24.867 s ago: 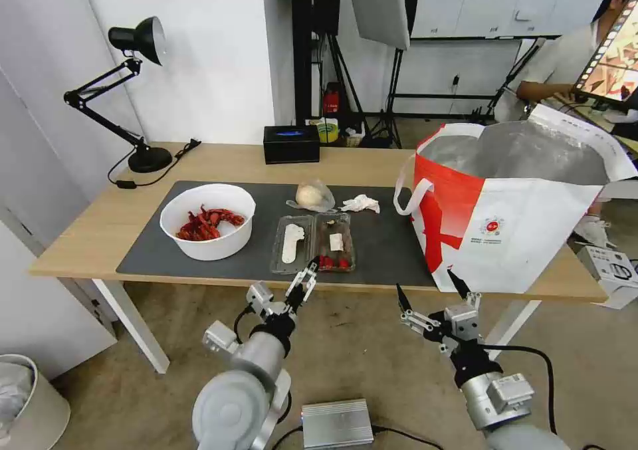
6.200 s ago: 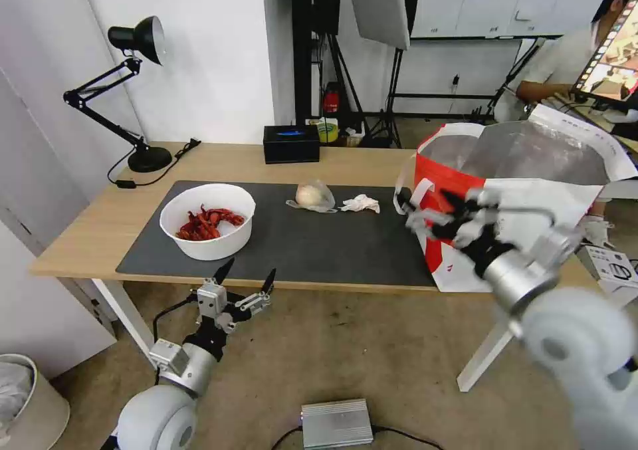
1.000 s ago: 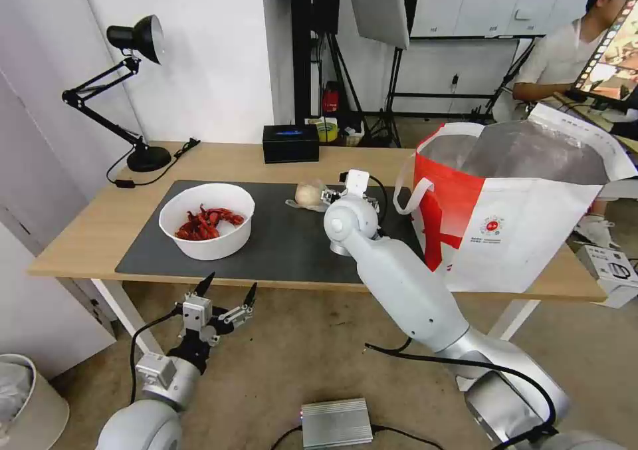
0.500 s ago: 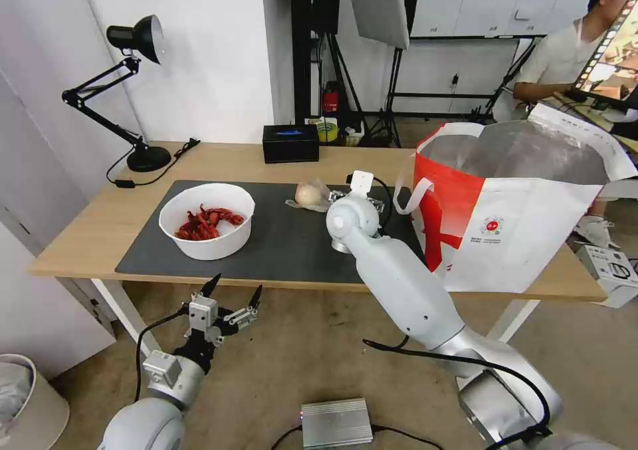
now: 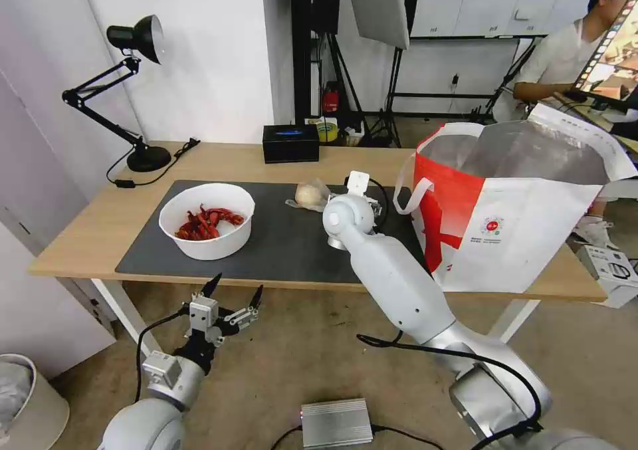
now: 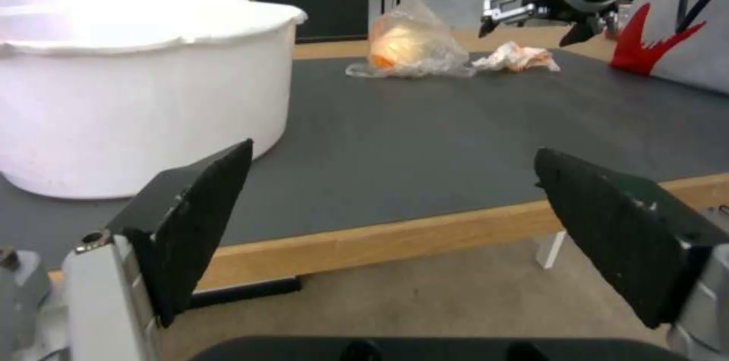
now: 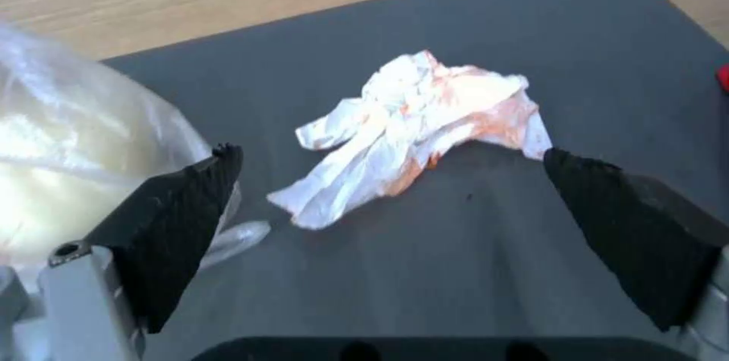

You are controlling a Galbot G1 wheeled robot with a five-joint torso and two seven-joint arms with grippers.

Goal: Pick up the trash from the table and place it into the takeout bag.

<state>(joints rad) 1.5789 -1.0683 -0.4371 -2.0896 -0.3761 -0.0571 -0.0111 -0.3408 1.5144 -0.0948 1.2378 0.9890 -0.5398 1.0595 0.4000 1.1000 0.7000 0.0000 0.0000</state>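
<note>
My right gripper [image 7: 389, 151] is open and hovers just above the crumpled white tissue [image 7: 418, 122], one finger on each side of it. From the left wrist view, that right gripper [image 6: 528, 33] hangs over the tissue [image 6: 516, 58]. The clear bag with the beige lump [image 5: 309, 195] lies beside it on the dark mat [image 5: 286, 237]. The white bowl of red shells [image 5: 212, 244] stands at the mat's left. The takeout bag [image 5: 525, 224] stands open at the table's [image 5: 100, 224] right end. My left gripper [image 5: 236, 287] is open and empty, below the table's front edge.
A black box [image 5: 291, 143] sits at the table's back edge and a black desk lamp [image 5: 136, 91] at its back left. On the floor lie a silver unit [image 5: 337, 422] and a bin [image 5: 26, 403]. A person sits behind the bag.
The clamshell box left the mat long before now. The right arm has come from the bag to over the tissue and shifted slightly in the last second. The left gripper barely moved.
</note>
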